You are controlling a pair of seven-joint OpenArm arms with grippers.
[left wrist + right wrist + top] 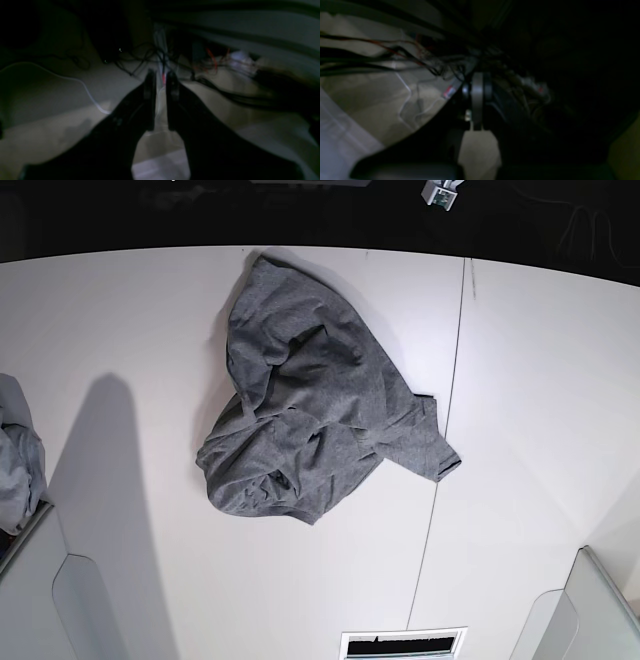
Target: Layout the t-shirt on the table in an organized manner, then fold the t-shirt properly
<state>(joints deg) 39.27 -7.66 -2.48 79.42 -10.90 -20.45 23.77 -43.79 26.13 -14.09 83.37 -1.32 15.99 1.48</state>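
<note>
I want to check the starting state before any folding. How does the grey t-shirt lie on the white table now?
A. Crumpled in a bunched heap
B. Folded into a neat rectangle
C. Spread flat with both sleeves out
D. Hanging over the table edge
A: in the base view the t-shirt is a wrinkled, bunched heap lying wholly on the table.

base: bright, even, soft shadows, edges bowed | left wrist: dim, blurred | right wrist: darker, blurred

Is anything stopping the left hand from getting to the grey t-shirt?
Probably not. The t-shirt lies crumpled in the open on the table, with nothing on top of it or around it. The left hand is empty and off the table for now.
</note>
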